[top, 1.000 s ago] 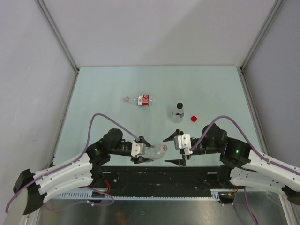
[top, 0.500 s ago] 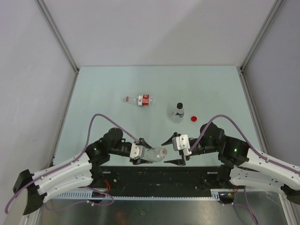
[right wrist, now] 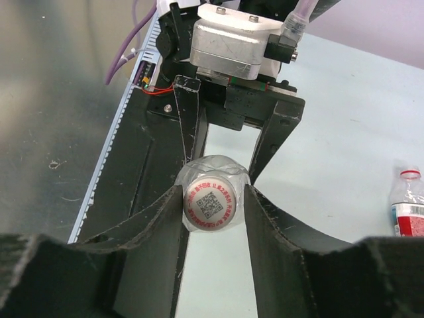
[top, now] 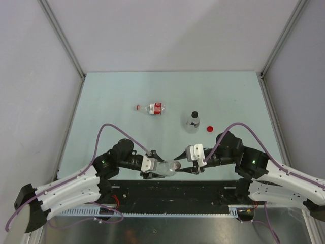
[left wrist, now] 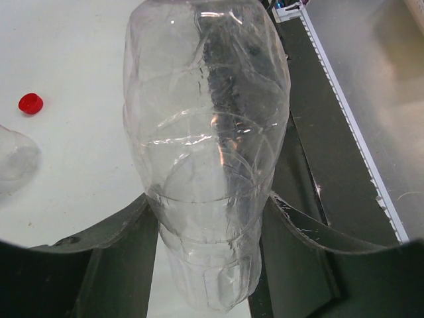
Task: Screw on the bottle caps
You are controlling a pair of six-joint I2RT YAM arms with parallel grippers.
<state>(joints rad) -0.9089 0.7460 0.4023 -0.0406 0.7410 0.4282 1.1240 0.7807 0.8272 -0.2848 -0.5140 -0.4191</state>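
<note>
the clear, unlabelled thin plastic bottle (left wrist: pixel 205 146) hangs tilted, cap end higher, over the near edge of the pale green table (top: pixel 117 96). the left hand (top: pixel 156 166) is clamped around its body, 1 finger on each side. the bottle's long axis runs left to right, and its neck end points straight at the right hand (right wrist: pixel 214 189).

on that neck sits a white round screw cap (right wrist: pixel 211 204) with red print and a square code on top. the right hand is closing in narrow on this cap, with a gap still left on one side. the right wrist view looks square onto the cap's top, so the hand looks lined up with the bottle's axis. that alignment is what a twist about the axis calls for. the right hand is the one at the cap, and the left only braces the bottle.

beyond the held bottle, farther from the arms, a small red round cap (top: pixel 210 128) lies loose. just left of it a black-capped clear bottle (top: pixel 192 122) stands upright. a red-and-white labelled bottle (top: pixel 152 108) lies on its side farther back.
</note>
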